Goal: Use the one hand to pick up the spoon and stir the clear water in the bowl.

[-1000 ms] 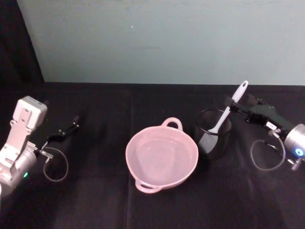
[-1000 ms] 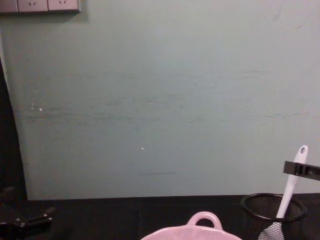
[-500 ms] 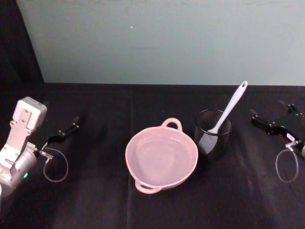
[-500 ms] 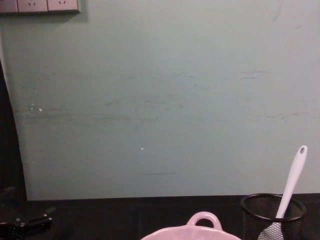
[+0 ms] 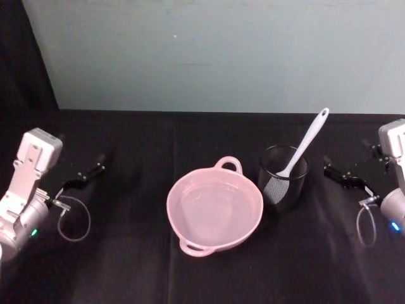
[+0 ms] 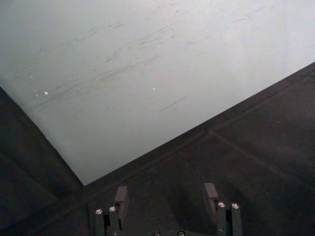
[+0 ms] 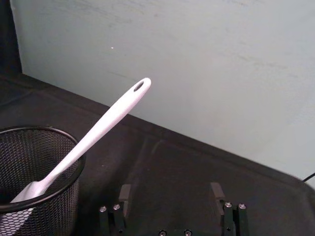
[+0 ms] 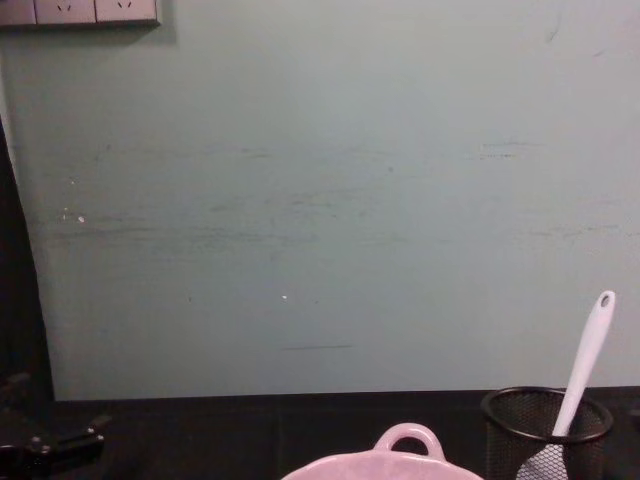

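At frame left, the left end effector (image 5: 81, 178) rests parked, fingers wide. Centre: the bowl (image 5: 214, 207). Just right, the spoon (image 5: 304, 144) leans in the mesh cup (image 5: 283, 177) — the right end effector (image 5: 349, 175), wide open at far right, has let go of the upper handle and backed away.

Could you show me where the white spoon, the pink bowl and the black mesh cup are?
spoon (image 5: 308, 142), head view, middle of its handle.
bowl (image 5: 190, 235), head view, near rim.
black mesh cup (image 5: 296, 192), head view, its side wall.
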Controlling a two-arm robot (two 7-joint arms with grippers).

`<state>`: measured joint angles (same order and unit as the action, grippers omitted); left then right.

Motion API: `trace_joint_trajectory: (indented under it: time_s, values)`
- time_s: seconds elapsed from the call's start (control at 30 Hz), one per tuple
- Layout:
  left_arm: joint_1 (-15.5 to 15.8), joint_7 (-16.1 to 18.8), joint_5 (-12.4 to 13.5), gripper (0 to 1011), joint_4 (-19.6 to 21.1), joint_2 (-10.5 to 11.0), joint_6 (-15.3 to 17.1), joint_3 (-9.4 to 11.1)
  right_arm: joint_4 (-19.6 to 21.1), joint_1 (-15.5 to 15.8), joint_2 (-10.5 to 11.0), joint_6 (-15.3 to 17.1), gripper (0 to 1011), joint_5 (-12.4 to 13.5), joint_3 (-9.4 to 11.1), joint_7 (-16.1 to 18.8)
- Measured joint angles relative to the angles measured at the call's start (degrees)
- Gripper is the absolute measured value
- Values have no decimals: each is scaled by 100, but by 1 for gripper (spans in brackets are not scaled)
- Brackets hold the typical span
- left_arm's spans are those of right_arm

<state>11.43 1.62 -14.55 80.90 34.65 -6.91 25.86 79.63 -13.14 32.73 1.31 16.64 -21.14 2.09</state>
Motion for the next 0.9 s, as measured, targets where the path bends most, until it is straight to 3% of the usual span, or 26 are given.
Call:
trace_joint_trajectory:
  time_s: [0.2, 0.9]
  values:
    - [0, 0, 0, 1005, 0, 0, 0, 0, -206, -83, -207, -23, 1003, 192, 112, 238]
    - [0, 0, 0, 1005, 0, 0, 0, 0, -191, -78, -174, -27, 1003, 132, 73, 209]
